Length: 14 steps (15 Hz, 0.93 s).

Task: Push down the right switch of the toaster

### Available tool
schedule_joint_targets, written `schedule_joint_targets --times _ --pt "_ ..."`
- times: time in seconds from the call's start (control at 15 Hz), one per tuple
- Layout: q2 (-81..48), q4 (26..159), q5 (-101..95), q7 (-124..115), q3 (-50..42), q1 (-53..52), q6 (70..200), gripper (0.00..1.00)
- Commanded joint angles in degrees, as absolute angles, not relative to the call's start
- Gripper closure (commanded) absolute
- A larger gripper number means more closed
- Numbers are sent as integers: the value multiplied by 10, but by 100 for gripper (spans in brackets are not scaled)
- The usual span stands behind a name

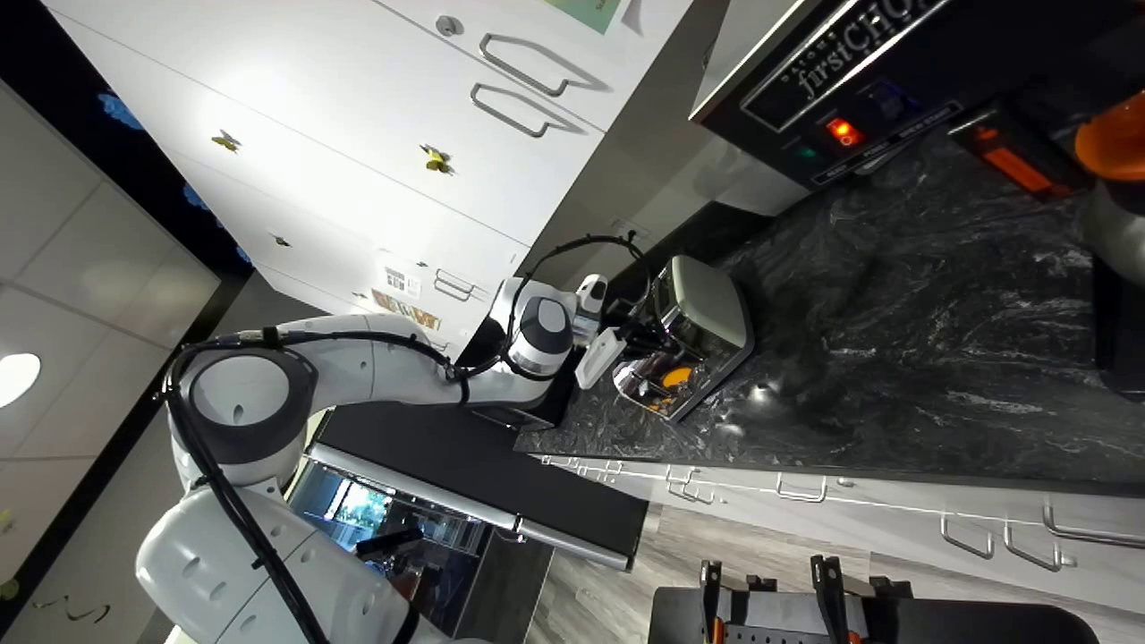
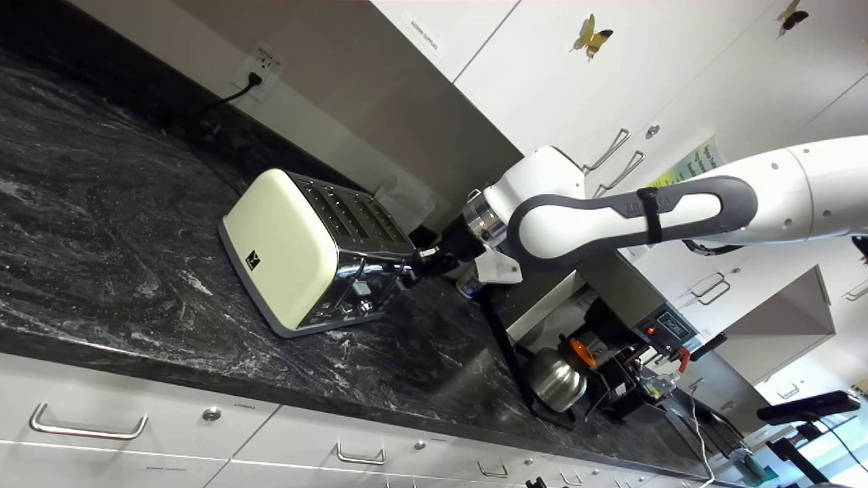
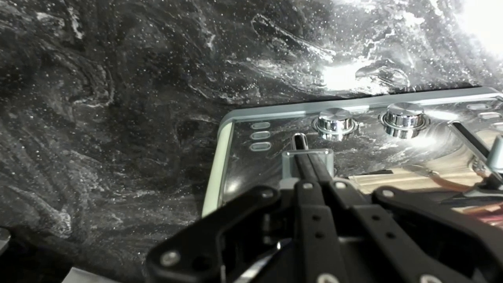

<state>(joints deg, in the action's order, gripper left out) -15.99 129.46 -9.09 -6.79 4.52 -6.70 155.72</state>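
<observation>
The toaster has cream sides and a shiny front; it stands on the counter in both exterior views (image 1: 711, 295) (image 2: 281, 247). In the wrist view its front (image 3: 251, 173) shows with the base towards the top of the picture. My gripper (image 3: 307, 155) is shut, its two fingertips together over a grey switch lever (image 3: 287, 162). The fingers hide part of this lever and its slot; I cannot tell whether they touch it. A short piece of slot shows beyond the lever towards the base. The gripper (image 2: 410, 274) is at the toaster's far lever in an exterior view; the near lever (image 2: 363, 288) is free.
The other lever (image 3: 496, 155) is cut by the wrist view's right edge. Two round knobs (image 3: 335, 120) (image 3: 404, 114) and small buttons (image 3: 261, 135) sit near the toaster's base. A wall (image 2: 380, 102) rises behind the dark counter (image 2: 135, 271). A coffee pot (image 2: 559, 379) stands farther along.
</observation>
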Motion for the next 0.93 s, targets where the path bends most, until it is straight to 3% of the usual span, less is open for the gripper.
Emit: schedule_joint_targets --times 0.0,0.87 --pt "-184 1270 -92 -72 33 -77 1552 100" --pt "-281 1227 -68 -72 22 -75 1577 100"
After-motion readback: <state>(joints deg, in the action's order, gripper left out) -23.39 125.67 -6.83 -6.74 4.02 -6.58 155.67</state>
